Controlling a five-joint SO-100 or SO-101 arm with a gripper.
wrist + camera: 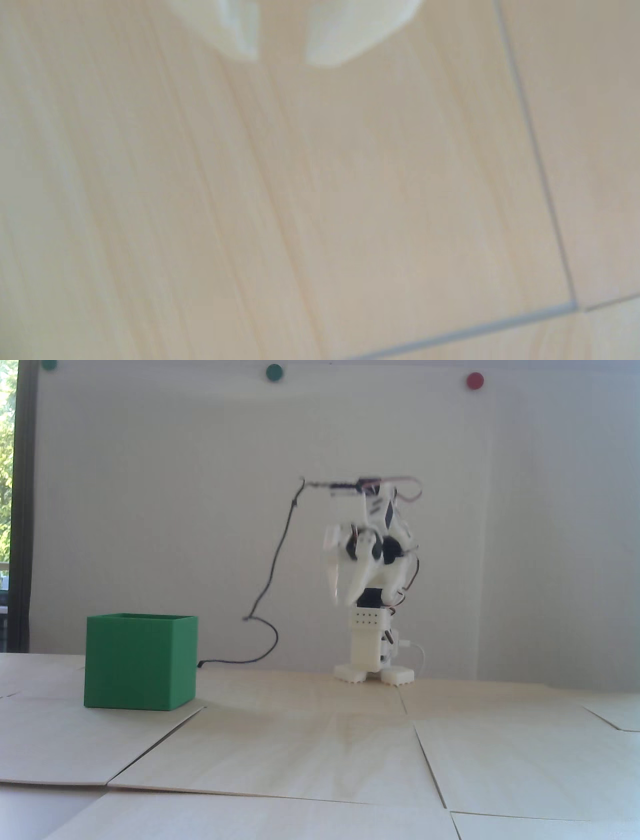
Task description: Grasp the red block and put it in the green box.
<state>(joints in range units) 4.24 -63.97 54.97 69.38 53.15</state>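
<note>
The green box [140, 661] stands on the pale wooden table at the left of the fixed view, its open top facing up. The red block shows in neither view. The white arm stands folded over its base [372, 655] at the back middle. My gripper [340, 599] hangs high above the table, well to the right of the box, pointing down. In the wrist view my gripper [285, 59] comes in from the top edge, blurred. Its two white fingertips [325, 45] stand apart, with only bare wood between and below them.
A black cable [272, 570] loops from the arm down to the table behind the box. Two green discs [274, 372] and a red disc [474, 380] stick to the white wall. The table is made of wooden panels with seams [540, 173].
</note>
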